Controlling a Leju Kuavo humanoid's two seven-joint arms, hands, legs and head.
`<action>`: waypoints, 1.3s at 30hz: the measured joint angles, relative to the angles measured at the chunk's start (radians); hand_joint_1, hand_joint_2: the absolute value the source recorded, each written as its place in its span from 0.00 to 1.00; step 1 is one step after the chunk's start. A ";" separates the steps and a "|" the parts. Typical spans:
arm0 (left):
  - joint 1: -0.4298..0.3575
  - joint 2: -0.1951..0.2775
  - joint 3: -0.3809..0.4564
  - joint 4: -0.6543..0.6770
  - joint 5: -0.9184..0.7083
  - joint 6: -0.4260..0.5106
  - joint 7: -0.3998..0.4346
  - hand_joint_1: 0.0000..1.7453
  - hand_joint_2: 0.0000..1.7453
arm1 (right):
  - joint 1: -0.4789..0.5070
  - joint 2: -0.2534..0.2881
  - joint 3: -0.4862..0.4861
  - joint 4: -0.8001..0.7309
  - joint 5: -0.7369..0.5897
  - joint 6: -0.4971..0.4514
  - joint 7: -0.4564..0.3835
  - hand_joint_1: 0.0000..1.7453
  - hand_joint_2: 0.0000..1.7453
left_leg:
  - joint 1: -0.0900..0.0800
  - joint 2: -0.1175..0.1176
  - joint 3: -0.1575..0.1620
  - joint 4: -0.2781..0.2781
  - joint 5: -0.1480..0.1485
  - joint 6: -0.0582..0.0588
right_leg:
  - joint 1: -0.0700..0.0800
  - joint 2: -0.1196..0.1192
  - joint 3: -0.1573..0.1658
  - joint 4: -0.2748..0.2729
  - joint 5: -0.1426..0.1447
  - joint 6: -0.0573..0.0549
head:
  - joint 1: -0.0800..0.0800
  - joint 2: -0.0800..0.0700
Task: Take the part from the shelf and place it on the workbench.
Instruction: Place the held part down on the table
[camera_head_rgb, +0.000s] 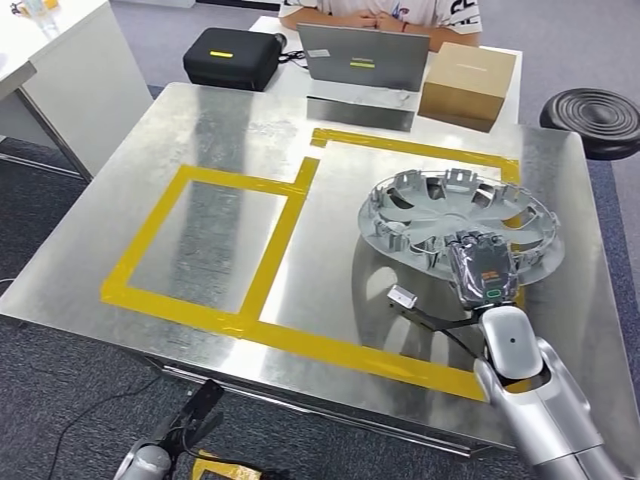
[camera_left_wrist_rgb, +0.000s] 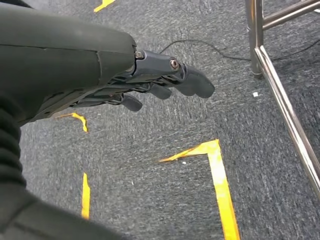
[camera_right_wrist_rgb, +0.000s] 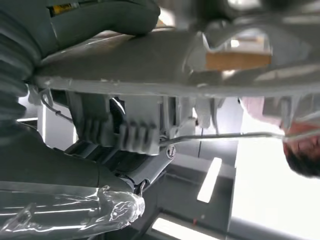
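Observation:
The part is a silver wheel cover (camera_head_rgb: 453, 215), held tilted a little above the metal workbench (camera_head_rgb: 226, 150), over its right yellow-taped area. My right hand (camera_head_rgb: 483, 265) grips the cover's near rim, fingers over the edge. In the right wrist view the rim (camera_right_wrist_rgb: 211, 65) runs close across the picture with my right hand (camera_right_wrist_rgb: 113, 145) closed around it. My left hand (camera_head_rgb: 192, 415) hangs below the bench's front edge; in the left wrist view my left hand (camera_left_wrist_rgb: 162, 82) is over the carpet with fingers stretched out and holding nothing.
Yellow tape marks a square (camera_head_rgb: 204, 240) on the left and a larger area on the right. A laptop (camera_head_rgb: 362, 55), a cardboard box (camera_head_rgb: 468, 85), a black case (camera_head_rgb: 230, 55) and a seated person stand behind. A black stool (camera_head_rgb: 596, 115) is at the right.

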 joint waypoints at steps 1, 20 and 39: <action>-0.001 0.000 -0.001 0.000 0.000 0.000 0.001 0.00 0.00 | -0.006 0.001 0.003 0.022 0.000 0.000 0.002 1.00 1.00 | -0.001 0.000 0.023 -0.053 0.037 0.004 | 0.000 0.001 0.002 0.000 -0.001 0.001 | 0.000 0.000; -0.013 -0.005 -0.009 -0.001 0.032 0.016 0.001 0.00 0.00 | 0.027 0.008 0.034 0.133 -0.042 0.011 -0.038 0.00 0.50 | 0.001 -0.002 0.138 -0.262 0.093 0.023 | -0.002 -0.002 -0.003 0.005 0.003 0.048 | 0.007 0.000; 0.000 0.008 -0.025 -0.002 0.075 0.033 -0.009 0.00 0.00 | 0.149 -0.083 0.055 -0.122 -0.099 0.073 -0.070 0.00 0.00 | 0.002 0.001 0.137 -0.261 0.092 0.029 | 0.003 0.003 0.003 0.006 -0.015 0.035 | -0.002 0.000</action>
